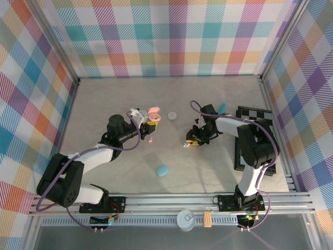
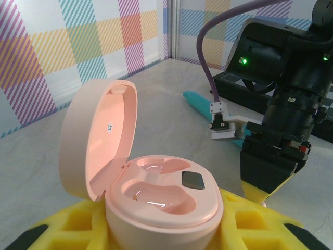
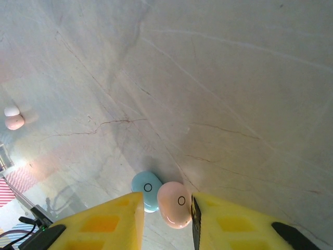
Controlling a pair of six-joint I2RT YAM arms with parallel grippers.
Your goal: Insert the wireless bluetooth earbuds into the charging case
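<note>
1. From above: my left fingers (image 1: 151,124) sit left of centre, clamped on the open pink case (image 1: 154,112). My right fingers (image 1: 192,141) are right of centre, down at the tabletop (image 1: 104,104). A shut teal case (image 1: 163,170) lies below centre, well apart from both.
2. Left wrist: the case (image 2: 161,203) fills the lower middle, gripped between my yellow left fingers (image 2: 62,229). Its lid (image 2: 99,135) is swung back to the upper left, and both wells (image 2: 156,192) look empty.
3. Right wrist: my right fingers (image 3: 104,221) line the bottom edge, with a narrow gap between them.
   - The pink bud (image 3: 175,204) sits in that gap, touching the right-hand finger.
   - The teal bud (image 3: 145,188) lies against it, partly behind the other finger.
   - I cannot tell whether I am pinching the pink bud or only straddling it.
   - A third bud (image 3: 13,120) lies at the left edge.
4. I judge this to be the pick-up step, with no bud seated yet. The next move calls for a firm pinch on the pink bud alone. Then I should lift it without dragging the teal one along, carry it to the case, and turn it to match a well.
</note>
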